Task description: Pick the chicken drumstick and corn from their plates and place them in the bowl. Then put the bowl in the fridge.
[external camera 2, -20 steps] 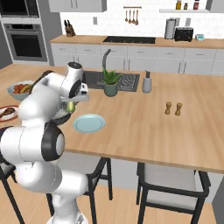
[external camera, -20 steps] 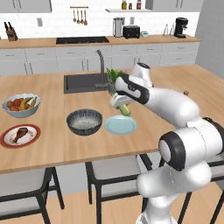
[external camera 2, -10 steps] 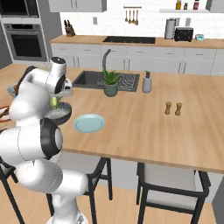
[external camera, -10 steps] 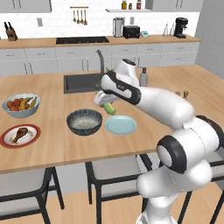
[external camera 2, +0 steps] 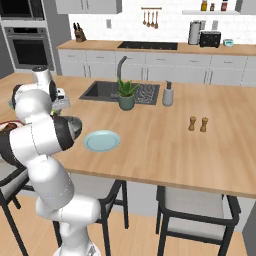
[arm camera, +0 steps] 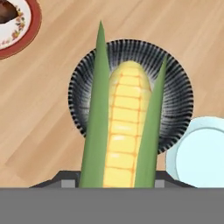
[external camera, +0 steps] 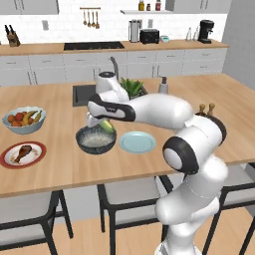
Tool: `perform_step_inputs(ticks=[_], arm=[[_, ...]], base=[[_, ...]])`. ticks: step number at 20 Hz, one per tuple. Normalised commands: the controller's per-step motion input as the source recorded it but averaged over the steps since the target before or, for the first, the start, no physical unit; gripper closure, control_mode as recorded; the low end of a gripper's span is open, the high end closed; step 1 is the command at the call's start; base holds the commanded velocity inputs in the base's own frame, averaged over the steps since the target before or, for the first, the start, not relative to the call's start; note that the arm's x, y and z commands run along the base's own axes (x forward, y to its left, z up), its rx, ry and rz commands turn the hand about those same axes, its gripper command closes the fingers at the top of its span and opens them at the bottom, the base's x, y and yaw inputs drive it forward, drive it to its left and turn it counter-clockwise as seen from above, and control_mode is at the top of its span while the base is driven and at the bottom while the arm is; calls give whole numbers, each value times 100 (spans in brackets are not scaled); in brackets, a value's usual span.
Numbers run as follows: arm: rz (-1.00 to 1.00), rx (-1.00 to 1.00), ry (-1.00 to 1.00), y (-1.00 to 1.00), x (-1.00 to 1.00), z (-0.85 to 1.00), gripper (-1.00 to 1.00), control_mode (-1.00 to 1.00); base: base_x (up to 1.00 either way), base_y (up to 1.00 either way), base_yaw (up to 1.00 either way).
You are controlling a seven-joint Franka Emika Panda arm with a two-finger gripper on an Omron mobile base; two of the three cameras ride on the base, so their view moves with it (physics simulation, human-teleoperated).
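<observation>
- gripper [external camera: 98, 121] is clamped on the corn [arm camera: 124, 131], holding it in the air over the bowl [external camera: 96, 140]; fingertips are hidden behind the cob in the hand view, but the corn hanging there unsupported says the grip is on.
- corn sits lengthwise along the hand's line of sight, green husk leaves on both sides, yellow kernels down the middle. From the hand view it lines up over the bowl's middle.
- bowl: dark, ribbed, pale lines inside, nothing in it that I can see. Standing on the island counter [external camera: 60, 164].
- blue plate [external camera: 137, 142] just to the right of the bowl, bare — the corn's plate, by my read.
- red-rimmed plate [external camera: 22, 154] well to the left of the bowl, drumstick [external camera: 22, 152] on it, untouched.
- fruit bowl [external camera: 24, 119] behind the red plate, left of the bowl; not part of the job.
- step in hand, as I judge it: dropping corn into the bowl. Carry looks done, release not yet.
- next move calls for: lower a bit so the cob doesn't bounce off the rim, open the jaws, lift clear. Then go left of the bowl for the drumstick.
- fridge step is far off; I'd call the task under halfway.
</observation>
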Motion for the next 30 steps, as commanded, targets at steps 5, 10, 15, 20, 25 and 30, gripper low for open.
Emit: perform_step_inputs(ticks=[5,10,15,20,25,30], arm=[[0,0,2,0,36,-33,100,-100],[0,-1,0,0,31,-24,100,-100],[0,0,0,0,29,-19,100,-100],[0,-1,0,2,7,-22,100,-100],[0,0,0,0,3,-43,100,-100],[0,0,0,0,16,-32,100,-100]], base=[[0,0,0],[0,0,0],[0,0,0],[0,0,0],[0,0,0],[0,0,0]])
